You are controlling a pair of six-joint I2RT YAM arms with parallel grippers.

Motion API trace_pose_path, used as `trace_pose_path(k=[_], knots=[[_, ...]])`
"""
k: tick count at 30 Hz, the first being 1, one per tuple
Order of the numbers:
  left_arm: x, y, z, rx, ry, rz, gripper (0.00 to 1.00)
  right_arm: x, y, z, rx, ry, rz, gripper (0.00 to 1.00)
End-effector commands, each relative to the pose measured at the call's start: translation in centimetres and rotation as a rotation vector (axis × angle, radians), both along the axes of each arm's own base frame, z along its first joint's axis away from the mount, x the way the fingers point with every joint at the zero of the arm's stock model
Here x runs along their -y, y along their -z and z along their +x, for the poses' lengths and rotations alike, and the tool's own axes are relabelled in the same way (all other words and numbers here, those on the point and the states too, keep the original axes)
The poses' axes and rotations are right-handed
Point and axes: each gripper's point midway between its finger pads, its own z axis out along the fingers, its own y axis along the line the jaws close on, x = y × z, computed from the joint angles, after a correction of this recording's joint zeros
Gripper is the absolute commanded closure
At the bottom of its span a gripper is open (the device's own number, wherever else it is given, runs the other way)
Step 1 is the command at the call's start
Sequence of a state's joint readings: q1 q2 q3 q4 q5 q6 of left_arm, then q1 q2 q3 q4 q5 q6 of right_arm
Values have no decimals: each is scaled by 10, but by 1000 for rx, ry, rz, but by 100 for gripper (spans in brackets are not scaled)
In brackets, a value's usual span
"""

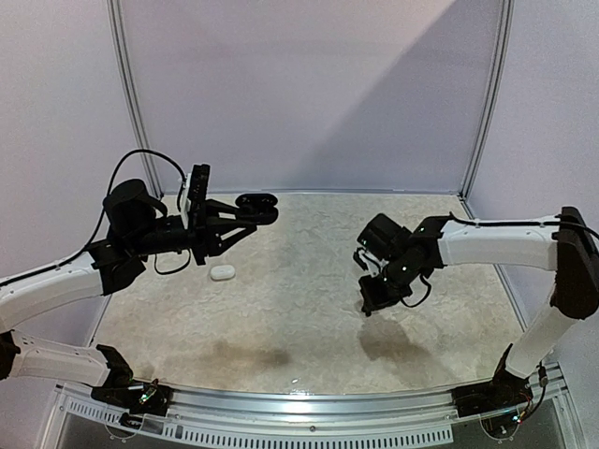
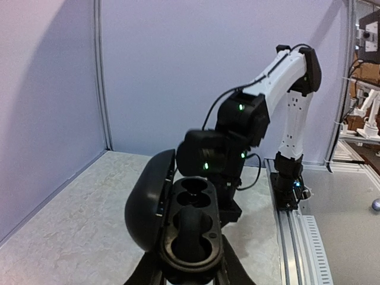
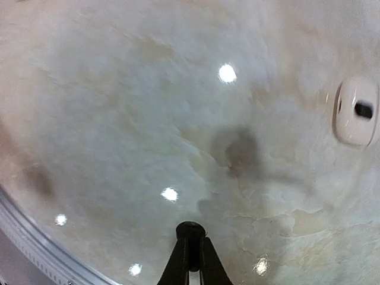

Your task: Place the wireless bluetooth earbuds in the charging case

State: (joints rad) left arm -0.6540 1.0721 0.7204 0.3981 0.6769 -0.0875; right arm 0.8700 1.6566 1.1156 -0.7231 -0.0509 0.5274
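Above the white case on the counter, our left tool clamps the open black charging case; well right of the white case, our right tool pinches what looks like a black earbud, not yet inserted.

Pale marbled table, white oval case

Left arm: white shells, black joints; black cable looping at 12 o'clock.
Right arm: white shells, black joints, green lights.
Right gripper: slim black fingers.
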Motion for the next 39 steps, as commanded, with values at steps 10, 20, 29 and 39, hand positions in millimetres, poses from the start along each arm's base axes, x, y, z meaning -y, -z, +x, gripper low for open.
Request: trace_pose_path(k=[10, 20, 29, 39], knots=[[13, 6, -46, 155, 321, 61, 100, -93, -308, -54, 813, -723, 437, 100], [14, 13, -51, 178, 360, 102, 100, -170, -311, -78, 845, -1034, 262, 100], [12, 16, -52, 178, 347, 109, 100, -175, -292, -76, 809, -1081, 198, 100], [12, 16, -53, 193, 346, 106, 100, -166, -277, -69, 790, -1067, 115, 100]])
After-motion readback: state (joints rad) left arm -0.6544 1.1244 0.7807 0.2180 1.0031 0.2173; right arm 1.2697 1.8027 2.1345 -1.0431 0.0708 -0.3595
